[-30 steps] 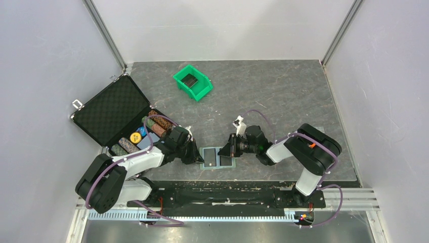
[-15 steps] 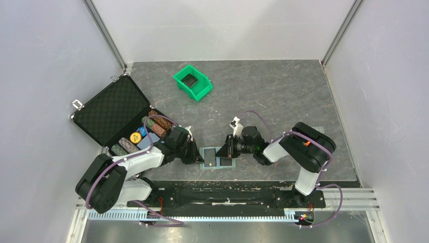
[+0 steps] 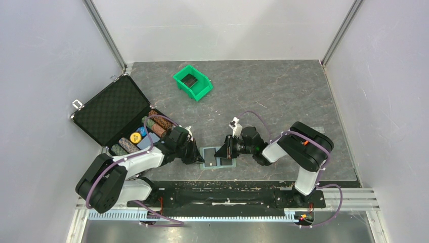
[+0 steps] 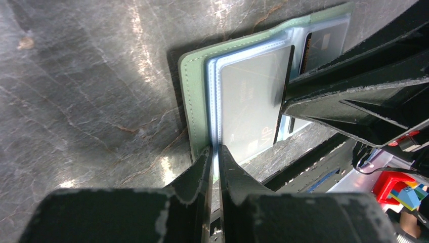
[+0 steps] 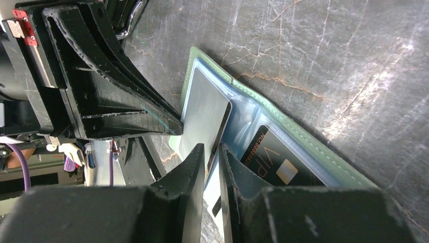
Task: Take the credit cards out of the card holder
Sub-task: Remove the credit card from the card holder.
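Observation:
The pale green card holder [image 3: 218, 157] [image 4: 190, 101] lies spread open near the table's front edge, its blue plastic sleeves facing up. My left gripper [image 3: 198, 156] [image 4: 216, 152] is shut on the near edge of the holder's left sleeve. One credit card [image 4: 250, 101] [image 5: 202, 116] sticks partly out of that sleeve, and my right gripper [image 3: 223, 152] [image 5: 213, 152] is slightly open around its edge from the right. A second dark credit card [image 5: 275, 162] [image 4: 324, 43], marked VIP, sits in the right sleeve. The two grippers face each other closely over the holder.
An open black foam-lined case [image 3: 112, 110] with poker chips [image 3: 154, 125] stands at the left. A green bin [image 3: 192, 82] holding something dark sits at the back. The table's front edge [image 3: 253, 179] runs just below the holder.
My right gripper has crept a little to the left, further over the holder. The left arm and the holder have not moved.

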You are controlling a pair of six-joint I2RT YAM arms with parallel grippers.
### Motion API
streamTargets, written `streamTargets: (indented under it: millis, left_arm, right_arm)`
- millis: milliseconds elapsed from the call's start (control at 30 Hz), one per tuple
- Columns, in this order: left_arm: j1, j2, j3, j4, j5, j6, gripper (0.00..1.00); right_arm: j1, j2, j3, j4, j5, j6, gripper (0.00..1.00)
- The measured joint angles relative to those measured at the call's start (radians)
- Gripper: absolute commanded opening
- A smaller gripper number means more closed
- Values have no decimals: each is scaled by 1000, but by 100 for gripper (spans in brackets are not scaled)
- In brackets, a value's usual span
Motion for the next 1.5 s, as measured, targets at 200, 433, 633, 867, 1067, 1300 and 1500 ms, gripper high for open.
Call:
streamTargets:
  millis: [200, 433, 633, 867, 1067, 1300, 1500]
  left_arm:
    - [0, 4, -5, 18, 6, -1, 14]
    - [0, 5, -5, 18, 6, -2, 13]
    - [0, 9, -5, 19, 6, -12, 13]
    - [-2, 23, -5, 41, 10, -22, 13]
    - [-2, 26, -3, 41, 11, -22, 12]
    - [-2, 25, -2, 40, 11, -22, 12]
    - [-2, 26, 0, 38, 11, -22, 13]
  right_arm:
    - [0, 10, 0, 16, 2, 8, 18]
    - [0, 13, 0, 19, 5, 14, 0]
    - [-6, 13, 0, 23, 0, 18, 0]
    - [-55, -20, -35, 25, -27, 14, 0]
    - [-85, -59, -62, 9, -45, -3, 0]
    - [-97, -87, -81, -3, -50, -7, 0]
    - [-104, -92, -97, 47, -88, 45, 0]
